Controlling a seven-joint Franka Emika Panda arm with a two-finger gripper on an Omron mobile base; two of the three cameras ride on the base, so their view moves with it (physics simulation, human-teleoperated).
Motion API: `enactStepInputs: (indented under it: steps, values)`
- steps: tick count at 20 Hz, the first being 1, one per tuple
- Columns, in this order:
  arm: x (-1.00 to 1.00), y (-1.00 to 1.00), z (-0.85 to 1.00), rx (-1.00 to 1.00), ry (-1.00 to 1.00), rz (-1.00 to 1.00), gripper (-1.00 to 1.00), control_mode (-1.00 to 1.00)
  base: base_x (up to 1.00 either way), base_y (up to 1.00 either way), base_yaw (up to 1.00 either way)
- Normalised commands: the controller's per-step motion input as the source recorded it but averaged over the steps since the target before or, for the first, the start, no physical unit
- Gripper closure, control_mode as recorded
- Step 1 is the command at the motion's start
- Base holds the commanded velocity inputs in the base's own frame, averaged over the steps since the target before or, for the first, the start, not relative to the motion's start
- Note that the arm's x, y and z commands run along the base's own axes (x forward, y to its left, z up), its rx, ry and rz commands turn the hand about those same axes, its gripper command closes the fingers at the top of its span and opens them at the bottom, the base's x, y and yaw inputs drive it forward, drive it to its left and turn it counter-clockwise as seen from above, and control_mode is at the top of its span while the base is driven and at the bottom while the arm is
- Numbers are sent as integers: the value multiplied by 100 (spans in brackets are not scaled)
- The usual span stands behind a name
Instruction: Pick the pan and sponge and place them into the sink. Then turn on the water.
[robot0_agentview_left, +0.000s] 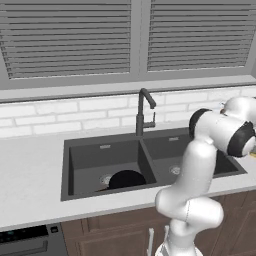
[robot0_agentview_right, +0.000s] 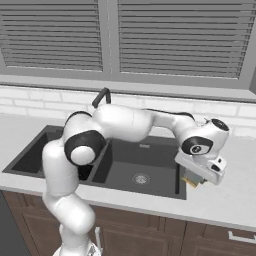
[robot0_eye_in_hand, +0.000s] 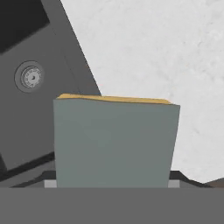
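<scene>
1. Left base view: the pan (robot0_agentview_left: 126, 178) is seen lying in the left basin of the sink (robot0_agentview_left: 80, 145), below the faucet (robot0_agentview_left: 143, 111).
2. A window with closed blinds (robot0_agentview_left: 70, 37) is seen above the white tile wall (robot0_agentview_left: 60, 114).
3. The gripper (robot0_agentview_right: 194, 180) is held over the counter (robot0_agentview_right: 225, 195) just beside the sink's right edge.
4. The sponge (robot0_eye_in_hand: 114, 142) is pinched between the fingers, grey-green side toward the hand camera.

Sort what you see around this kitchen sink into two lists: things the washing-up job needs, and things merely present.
Needed for the job:
pan, lying in the left basin
sponge, between the gripper's fingers
sink
faucet

Merely present:
window blinds
white tile backsplash
counter
</scene>
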Motion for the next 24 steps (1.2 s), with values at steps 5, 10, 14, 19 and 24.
enactStepInputs:
  steps: [5, 10, 14, 19, 24]
  values:
    - [-43, 100, 79, -8, -5, 28, 100, -100, 0, 0, 0]
    - [-15, 100, 76, -10, 0, 29, 100, -100, 0, 0, 0]
    - [-3, 100, 61, -10, 0, 29, 100, -100, 0, 0, 0]
    - [-1, 100, 54, -6, 0, 28, 100, -100, 0, 0, 0]
    - [0, 100, 46, -2, 0, 26, 100, -100, 0, 0, 0]
